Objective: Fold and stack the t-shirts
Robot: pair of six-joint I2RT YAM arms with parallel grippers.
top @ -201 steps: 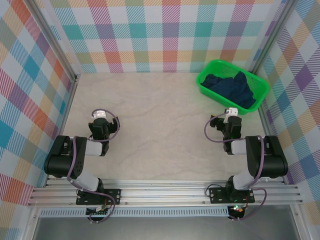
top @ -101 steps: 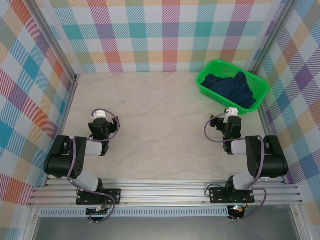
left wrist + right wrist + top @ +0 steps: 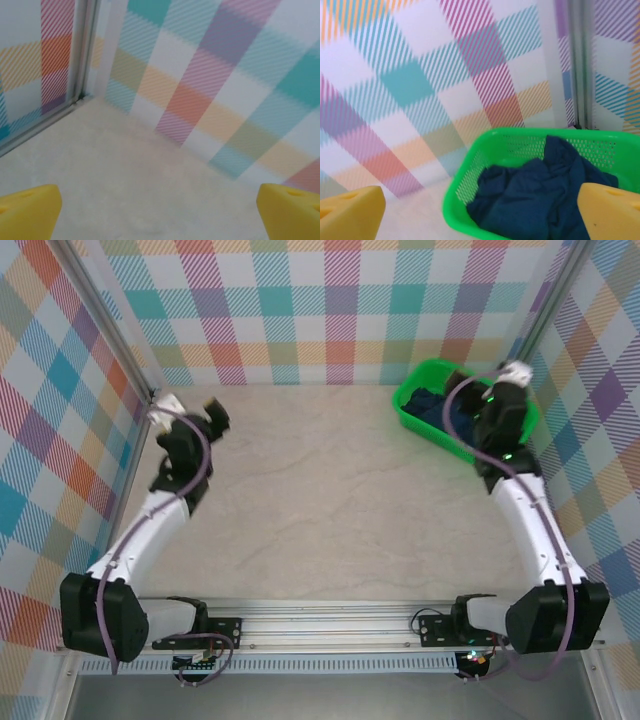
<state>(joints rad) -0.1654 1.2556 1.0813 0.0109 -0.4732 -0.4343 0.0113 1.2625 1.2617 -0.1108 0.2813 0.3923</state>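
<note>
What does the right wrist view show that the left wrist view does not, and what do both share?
Right wrist view: the bright green plastic mesh basket holding crumpled dark navy blue cotton t-shirts, ahead of the open right gripper. Left wrist view: the open left gripper facing a wall corner. Both: the pale marbled table, the pastel checked wall, a grey metal post and yellow fingertips spread wide.

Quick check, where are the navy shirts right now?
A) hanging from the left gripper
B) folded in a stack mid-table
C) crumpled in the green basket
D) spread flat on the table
C: the navy t-shirts lie in a crumpled heap inside the green basket, which sits at the far right corner of the table.
</note>
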